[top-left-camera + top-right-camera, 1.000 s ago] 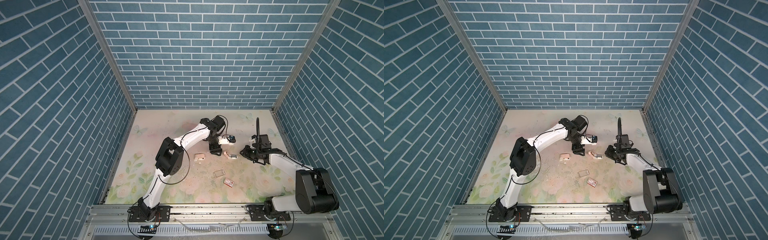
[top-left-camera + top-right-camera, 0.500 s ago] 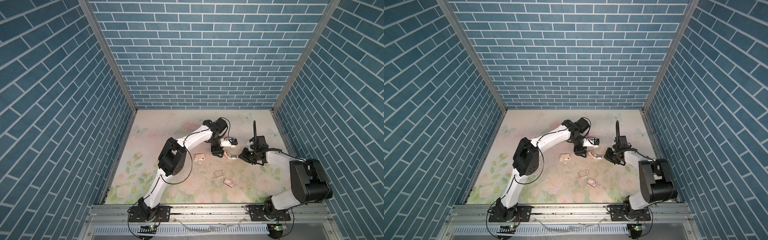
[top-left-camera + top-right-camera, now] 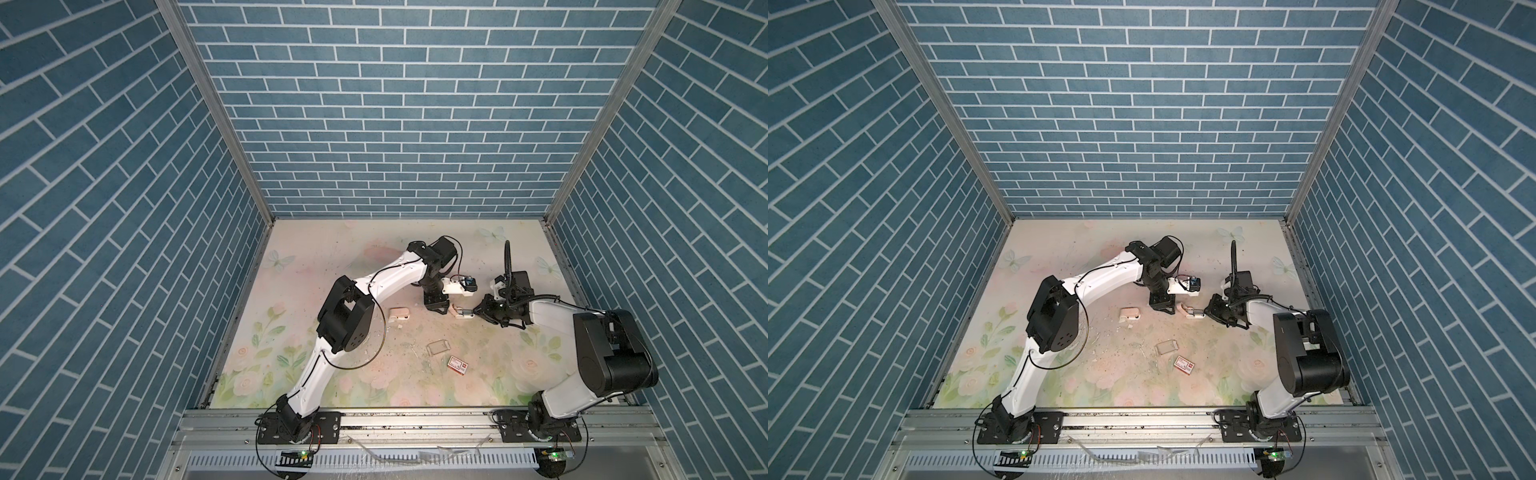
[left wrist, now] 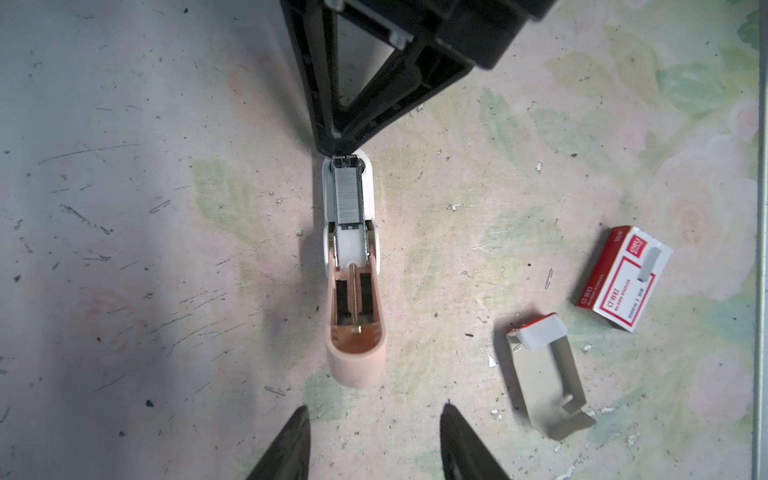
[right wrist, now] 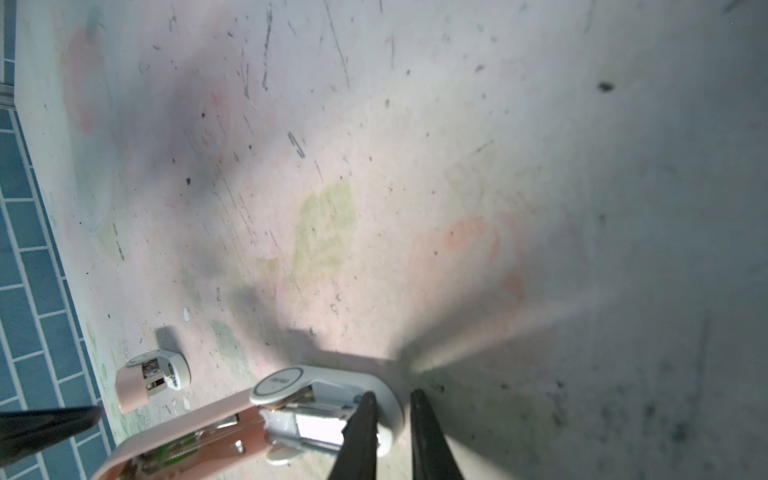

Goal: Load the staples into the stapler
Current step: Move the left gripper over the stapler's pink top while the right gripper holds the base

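The stapler [image 4: 351, 270] lies flat on the mat with its pink lid swung open; it also shows in both top views [image 3: 459, 311] [image 3: 1190, 311]. A silvery strip of staples [image 4: 348, 195] sits in its white channel, in front of the white pusher. My right gripper [image 5: 392, 409] is closing on the rounded front rim of the stapler's white base [image 5: 386, 415]. My left gripper [image 4: 374, 415] hovers just behind the pink lid's end, open, with only bare mat between its fingers [image 4: 291, 444]. In a top view the two grippers face each other across the stapler, left [image 3: 439, 308] and right [image 3: 478, 311].
A second small pink-and-white stapler [image 3: 398, 313] [image 5: 151, 380] lies to the left. A little grey cardboard tray [image 4: 544, 374] [image 3: 439, 347] and a red-and-white cardboard box [image 4: 623, 278] [image 3: 457, 365] lie nearer the front. Loose staple bits dot the floral mat [image 3: 332, 257].
My right gripper has come down to the stapler's front end. The left gripper has shifted slightly towards the stapler.
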Controlling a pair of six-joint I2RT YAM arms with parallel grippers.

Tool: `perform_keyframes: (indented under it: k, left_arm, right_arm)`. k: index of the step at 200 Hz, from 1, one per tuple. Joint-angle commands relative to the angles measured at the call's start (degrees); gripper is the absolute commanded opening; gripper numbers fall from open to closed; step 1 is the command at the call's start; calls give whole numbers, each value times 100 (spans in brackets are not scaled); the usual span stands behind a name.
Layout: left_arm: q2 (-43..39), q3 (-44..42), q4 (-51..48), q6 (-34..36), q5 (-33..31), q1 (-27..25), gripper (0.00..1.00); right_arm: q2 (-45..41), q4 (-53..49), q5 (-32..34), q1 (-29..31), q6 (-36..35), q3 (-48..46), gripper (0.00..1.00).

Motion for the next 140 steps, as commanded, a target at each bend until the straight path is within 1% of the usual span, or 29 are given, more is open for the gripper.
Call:
perform_keyframes:
  k: [1,21,51,73,140]
  left_arm:
    - [112,-54,14,-29,20,-25,51]
    - [112,-67,28,-48,42,-25,49]
    - [109,-78,41,-65,64,-25,48]
    - [103,-106,37,-63,72,-25,46]
    - [-24,-438,219,-48,7,-25,45]
  right_arm:
    - [117,-44,-176,-17,-193,114,17]
    - [160,-54,-267,-22,-238,126,17]
    - [199,-70,-326,-9,-279,105,16]
    - [274,-48,-412,-9,-308,111,15]
    - [429,-101,-585,74,-430,228,14]
